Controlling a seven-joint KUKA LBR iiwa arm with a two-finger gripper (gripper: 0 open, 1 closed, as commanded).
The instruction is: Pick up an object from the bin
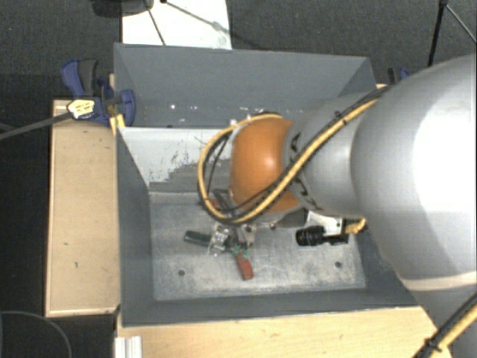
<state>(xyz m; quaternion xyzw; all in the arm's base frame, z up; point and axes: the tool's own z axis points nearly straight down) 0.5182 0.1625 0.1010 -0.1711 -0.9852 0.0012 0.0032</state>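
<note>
Camera view first: where do we stand inside the grey metal bin?
We see the gripper low over the middle of the scratched floor, beneath the arm's smooth orange dome cover. Wide or closed, we cannot tell.
What lies nearest?
A small red stick-shaped piece lies just beside its tip, toward the front wall, and a short dark rod just to the left. A black cylinder with a white end lies to the right. We see bare floor along the left and front walls.
</note>
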